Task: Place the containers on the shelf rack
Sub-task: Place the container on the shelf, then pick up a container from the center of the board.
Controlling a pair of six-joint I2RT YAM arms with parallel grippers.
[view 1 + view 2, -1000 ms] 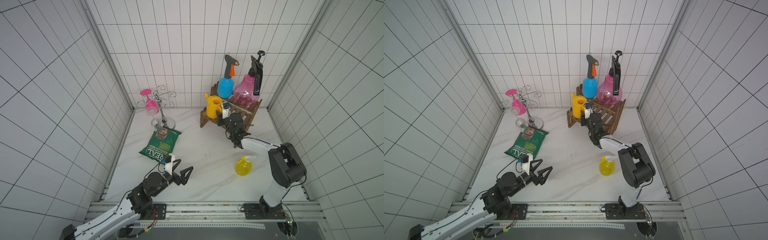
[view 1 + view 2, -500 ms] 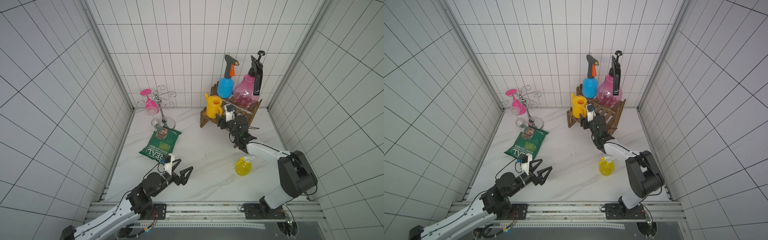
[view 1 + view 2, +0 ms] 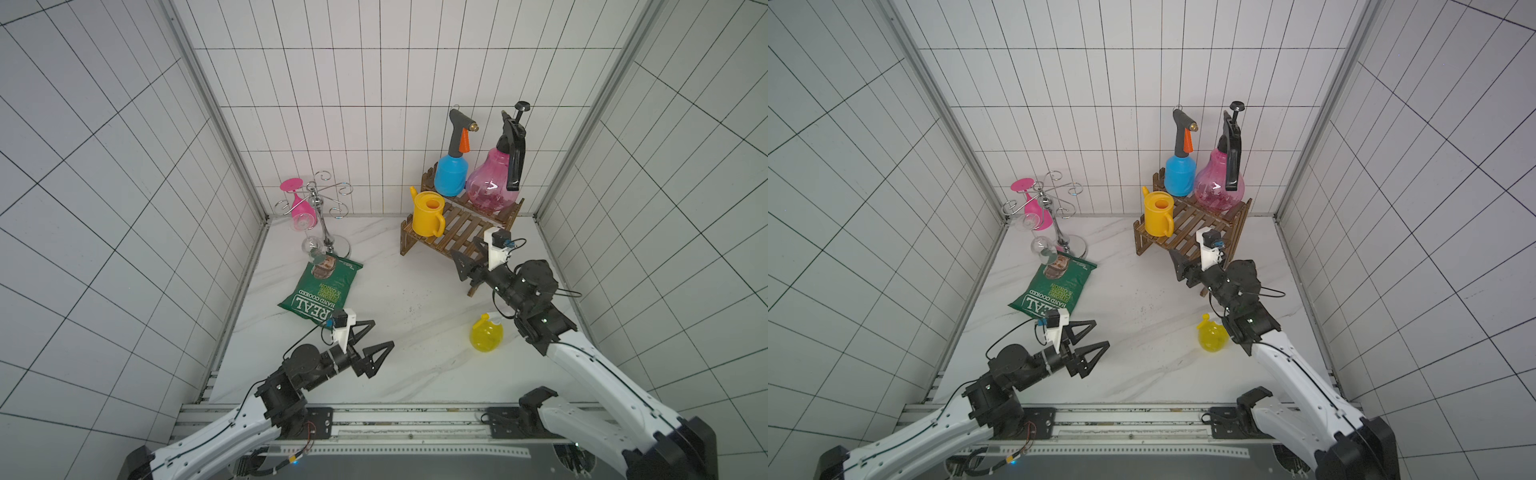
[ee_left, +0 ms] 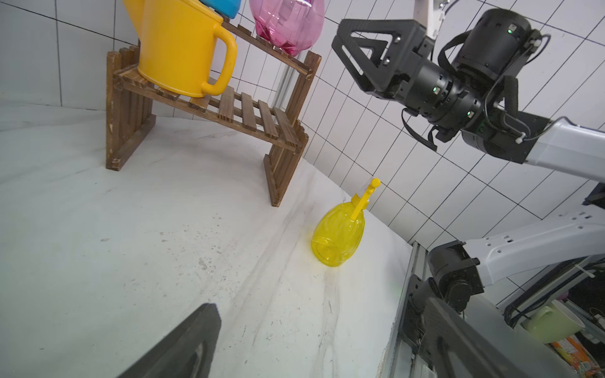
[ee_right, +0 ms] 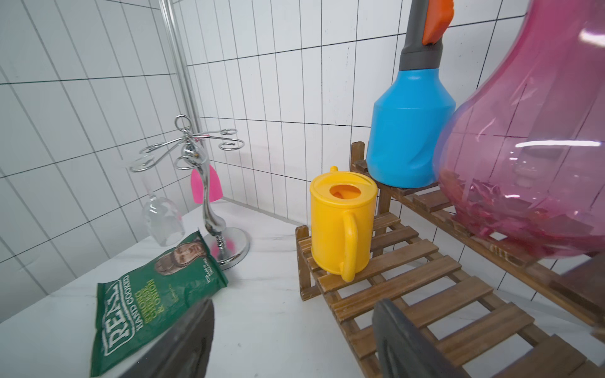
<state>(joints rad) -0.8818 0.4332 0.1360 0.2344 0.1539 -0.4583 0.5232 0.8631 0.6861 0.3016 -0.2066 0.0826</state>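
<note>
The right tool (image 3: 468,257), now wide and empty like the left tool (image 3: 380,334), has left yellow watering can (image 3: 428,214) on shelf rack (image 3: 461,232); small yellow sprayer (image 3: 486,336) before rack remains outstanding.

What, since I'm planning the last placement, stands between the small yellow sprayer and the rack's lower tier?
Nothing visible: bare table separates the small yellow sprayer from the shelf rack; the open right gripper hovers above.

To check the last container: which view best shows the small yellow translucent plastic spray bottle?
The left wrist view: the spray bottle stands whole and upright, seen from the side. Both top views show it small, from above. The right wrist view misses it.
</note>
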